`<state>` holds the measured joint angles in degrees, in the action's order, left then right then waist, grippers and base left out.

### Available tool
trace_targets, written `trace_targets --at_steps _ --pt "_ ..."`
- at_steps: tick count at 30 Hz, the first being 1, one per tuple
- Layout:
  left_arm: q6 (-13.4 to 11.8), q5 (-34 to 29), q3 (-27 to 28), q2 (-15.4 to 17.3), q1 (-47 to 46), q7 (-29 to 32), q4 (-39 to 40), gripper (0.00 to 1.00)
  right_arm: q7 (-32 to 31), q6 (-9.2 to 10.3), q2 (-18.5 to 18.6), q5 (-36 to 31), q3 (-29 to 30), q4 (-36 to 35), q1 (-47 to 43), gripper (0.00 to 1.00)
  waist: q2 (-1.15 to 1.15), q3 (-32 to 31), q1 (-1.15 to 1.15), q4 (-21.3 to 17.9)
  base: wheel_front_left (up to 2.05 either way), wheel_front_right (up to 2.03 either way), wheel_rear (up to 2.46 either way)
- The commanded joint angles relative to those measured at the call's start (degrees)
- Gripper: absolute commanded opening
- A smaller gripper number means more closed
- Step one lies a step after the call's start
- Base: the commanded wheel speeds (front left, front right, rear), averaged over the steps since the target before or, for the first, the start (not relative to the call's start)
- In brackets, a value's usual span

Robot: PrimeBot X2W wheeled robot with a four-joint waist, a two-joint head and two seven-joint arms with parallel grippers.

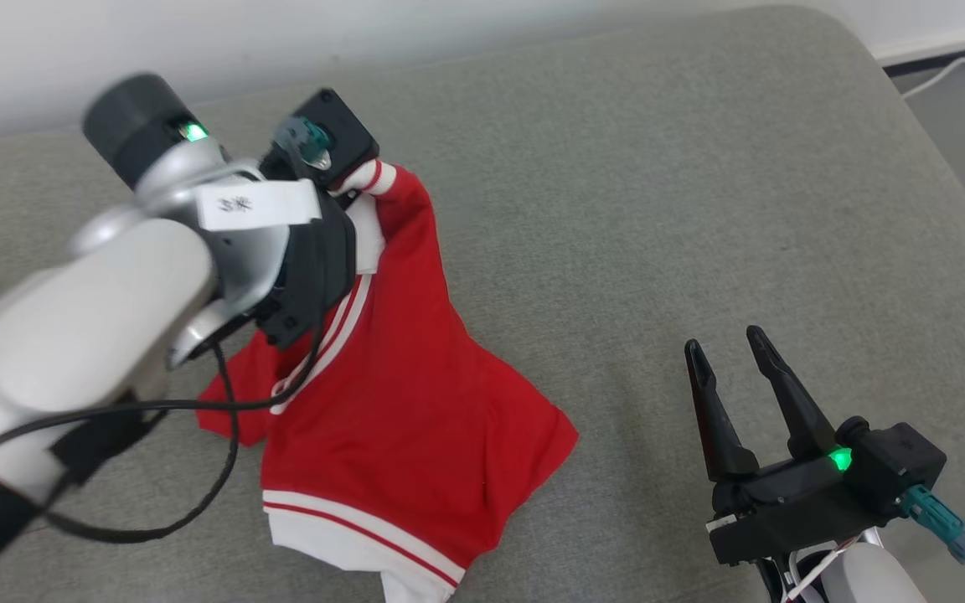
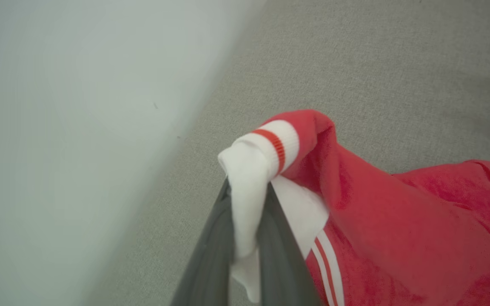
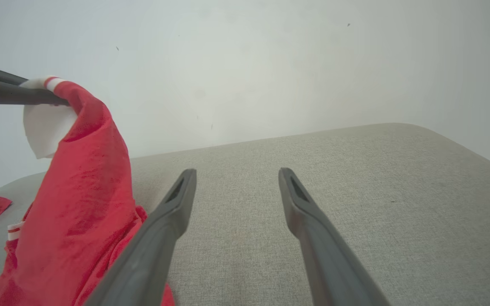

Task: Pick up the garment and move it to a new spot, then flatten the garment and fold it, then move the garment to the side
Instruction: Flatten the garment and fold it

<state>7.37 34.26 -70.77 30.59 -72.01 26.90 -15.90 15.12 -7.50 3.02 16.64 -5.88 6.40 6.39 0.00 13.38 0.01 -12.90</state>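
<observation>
Grey cushion (image 1: 658, 167) under the red garment (image 1: 415, 394): one end raised, hem resting on the cushion. My left gripper (image 2: 247, 199) is clamped on the white cuff (image 2: 270, 144). My right gripper (image 1: 730, 350) stands apart and empty, well to the side. Step in hand, as I judge it: flattening the garment. Next move calls for releasing the cuff.

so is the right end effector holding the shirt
No, the right end effector stands open over bare cushion, apart from the red shirt.
</observation>
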Motion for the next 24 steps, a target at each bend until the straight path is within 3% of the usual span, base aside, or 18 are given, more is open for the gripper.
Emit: trace_targets --at_steps 1,3,4,5,6,11,16,18,24 --pt "-1.0 -0.2 0.0 -3.5 1.8 -4.1 -6.9 0.0 0.1 0.02 0.1 0.6 -0.2 0.2 1.2 1.0 0.0 1.9 -0.01 -2.1 0.0 0.0 0.0" --pt "-1.5 0.5 0.2 -6.8 3.5 -7.0 -13.1 0.0 0.1 0.02 0.2 0.6 -0.5 0.3 1.5 1.0 0.0 2.1 -0.01 -2.6 0.0 0.0 0.0" --pt "-2.2 0.9 0.7 -8.4 3.9 -8.7 -16.1 0.27 0.1 0.02 0.2 0.7 -0.7 0.4 1.6 1.0 0.0 2.3 -0.01 -2.9 0.0 0.0 0.0" --pt "-2.6 1.2 0.9 -9.8 4.7 -10.1 -18.8 0.7 0.1 0.02 0.2 0.8 -0.7 0.5 1.8 1.0 0.0 2.3 -0.01 -3.0 0.0 0.0 0.0" --pt "-3.2 0.9 1.0 -11.2 5.1 -11.8 -21.1 1.0 0.1 0.02 0.3 0.8 -0.5 0.5 1.9 1.0 0.0 2.3 -0.01 -3.0 0.0 0.0 0.0" --pt "-7.5 3.1 4.6 -17.3 8.7 -22.5 -27.0 1.0 0.1 0.02 0.6 0.4 0.3 0.4 1.1 1.0 0.0 1.7 -0.01 -1.6 0.0 0.0 0.0" --pt "-11.2 4.4 7.2 -19.6 13.1 -32.1 -25.4 1.0 0.1 0.02 1.2 0.0 0.2 0.2 0.3 1.0 0.0 0.6 -0.01 1.3 0.0 0.0 0.0" --pt "-12.4 5.0 8.2 -19.3 14.2 -33.9 -24.7 1.0 0.1 0.02 1.3 -0.2 -0.1 0.2 0.2 1.0 0.0 0.3 -0.01 1.8 0.0 0.0 0.0" --pt "-21.2 7.9 16.2 -14.1 22.4 -41.2 -15.3 1.0 0.1 0.02 2.2 -0.6 -0.5 -0.4 0.0 1.0 0.0 -1.2 -0.01 5.2 0.0 0.0 0.0"
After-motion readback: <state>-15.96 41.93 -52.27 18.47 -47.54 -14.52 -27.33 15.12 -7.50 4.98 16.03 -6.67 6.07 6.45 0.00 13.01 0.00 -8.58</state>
